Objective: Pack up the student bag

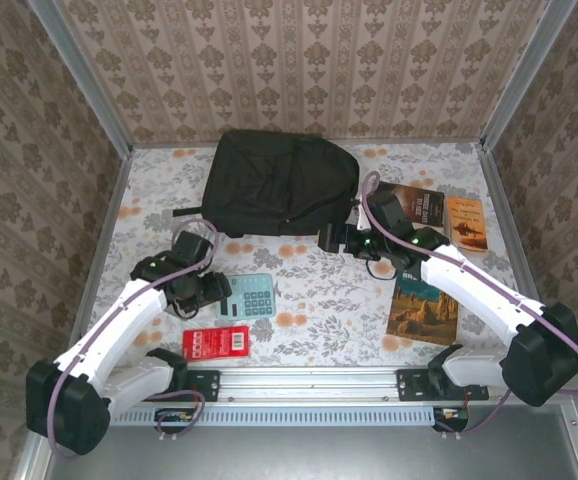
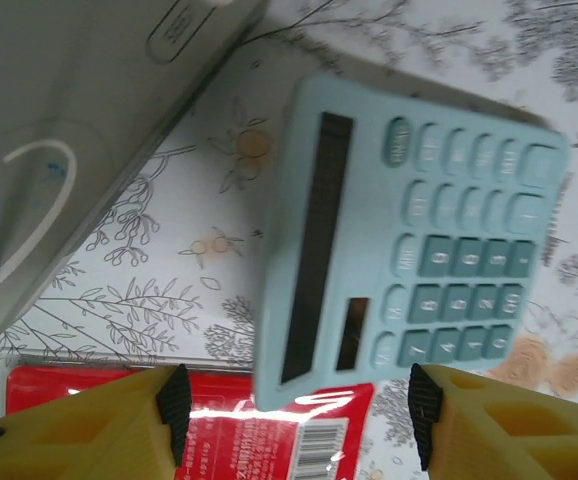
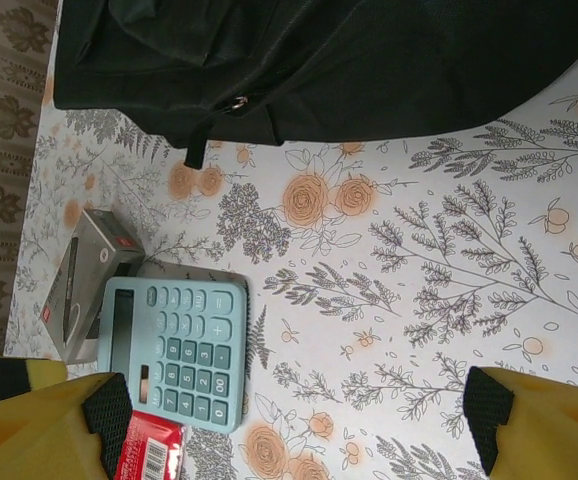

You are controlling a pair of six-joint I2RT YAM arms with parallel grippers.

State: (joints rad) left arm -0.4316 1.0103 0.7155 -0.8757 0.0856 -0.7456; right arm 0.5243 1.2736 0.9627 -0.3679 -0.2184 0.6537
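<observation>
Top external view: student bag lies flat at the far centre of the worktop. Right claw is spread wide and empty, near the bag's near right corner. Left claw is parted, with the blue calculator below its pads, untouched, beside a red packet.

Digits on calculator keys (barcode on red packet)

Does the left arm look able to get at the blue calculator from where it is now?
Probably yes. The left hand is open and points at the calculator close by, whose top is bare; the red packet and grey box lie beside it, not on it.
</observation>
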